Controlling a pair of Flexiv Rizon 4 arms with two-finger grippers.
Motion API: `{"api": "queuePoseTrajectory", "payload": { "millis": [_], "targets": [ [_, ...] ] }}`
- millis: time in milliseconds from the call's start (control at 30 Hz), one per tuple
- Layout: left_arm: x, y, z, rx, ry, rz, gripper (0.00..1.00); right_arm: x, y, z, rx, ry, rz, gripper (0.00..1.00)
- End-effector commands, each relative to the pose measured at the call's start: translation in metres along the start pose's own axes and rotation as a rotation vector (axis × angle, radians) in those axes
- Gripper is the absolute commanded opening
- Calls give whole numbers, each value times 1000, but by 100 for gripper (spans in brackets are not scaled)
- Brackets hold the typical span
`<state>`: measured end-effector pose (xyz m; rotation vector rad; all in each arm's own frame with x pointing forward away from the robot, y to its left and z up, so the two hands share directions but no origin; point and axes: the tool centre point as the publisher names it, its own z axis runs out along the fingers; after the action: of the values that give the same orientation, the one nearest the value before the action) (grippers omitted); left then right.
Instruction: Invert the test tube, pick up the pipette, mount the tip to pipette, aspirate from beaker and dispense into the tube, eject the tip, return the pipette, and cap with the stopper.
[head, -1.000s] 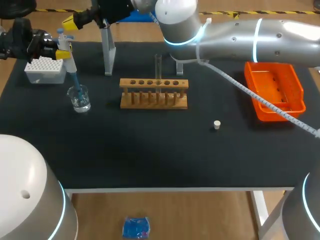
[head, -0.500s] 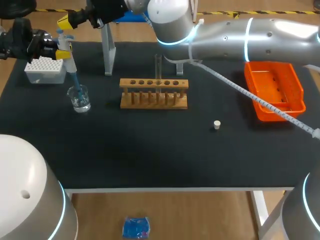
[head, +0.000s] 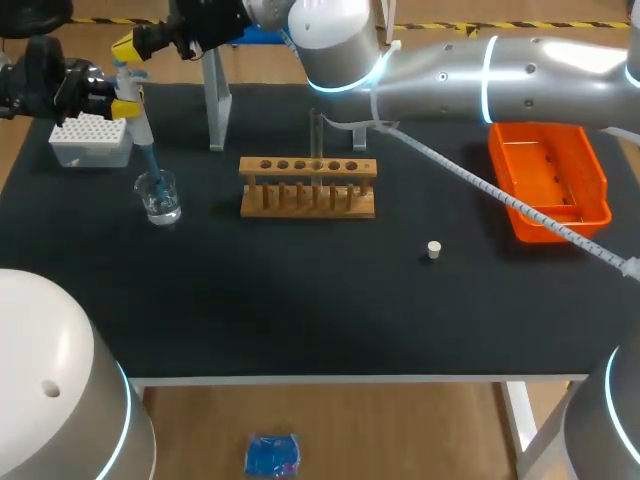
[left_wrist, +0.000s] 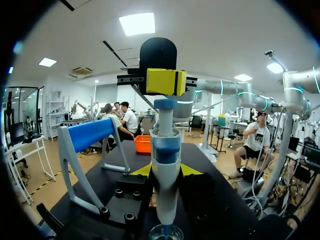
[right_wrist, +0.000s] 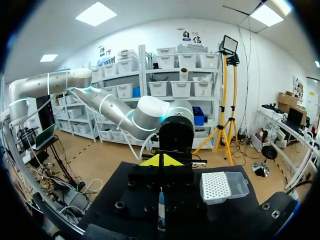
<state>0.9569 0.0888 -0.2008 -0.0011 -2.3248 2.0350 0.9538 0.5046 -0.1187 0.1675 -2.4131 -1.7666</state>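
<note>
— Left tool (head: 120, 97) first: what has it got?

— It is clenched on the white-and-blue pipette (head: 133, 105), upright near the far left corner of the black tabletop (head: 300, 290). Its yellow fingers (left_wrist: 143, 170) press the barrel from two sides. That steadies the pipette with its blue tip (head: 150, 165) down inside the small clear glass beaker (head: 160, 198).

— And the right tool (left_wrist: 165, 81)?

— That arm comes in from the right and reaches across to the same corner. The tool hangs directly above the pipette's blue plunger button (left_wrist: 165, 103), its yellow ends pressed together on nothing. I judge it serves as a thumb, since the left tool cannot both grip and press. Whether it touches the button, I cannot tell.

— So which step is this?

— Aspirating from the beaker, by my reading.

— What lies further out?

— The white tip box (head: 92, 140) sits just beside the beaker, toward the far left corner. The grey stand with a blue top bar (left_wrist: 90, 135) is by the far edge, probably awaiting the pipette's return. The wooden rack (head: 308, 187) stands mid-tabletop with the clear glass test tube (head: 317, 130) upright in it, placed to receive liquid. The small white stopper (head: 434, 250) lies alone, right of the rack and nearer the front. An orange plastic bin (head: 548, 180) sits at the right edge, likely for the spent tip.
</note>
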Motion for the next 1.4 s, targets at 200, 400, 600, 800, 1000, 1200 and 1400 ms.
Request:
{"api": "queuePoseTrajectory", "payload": {
  "millis": [200,400,600,800,1000,1200,1400],
  "targets": [
    [0,0,-1,1,3,2,0,-4,-2,4,7,4,5,0],
    [0,0,-1,1,3,2,0,-6,-4,3,5,2,10,0],
    [0,0,-1,1,3,2,0,-7,-6,2,7,0,13,0],
    [0,0,-1,1,3,2,0,-7,-11,4,12,3,17,0],
    [0,0,-1,1,3,2,0,-7,-14,6,19,7,20,0],
    [0,0,-1,1,3,2,0,-8,-16,9,24,10,23,0],
    [0,0,-1,1,3,2,0,-9,-22,10,27,12,30,0]
  ]
}}
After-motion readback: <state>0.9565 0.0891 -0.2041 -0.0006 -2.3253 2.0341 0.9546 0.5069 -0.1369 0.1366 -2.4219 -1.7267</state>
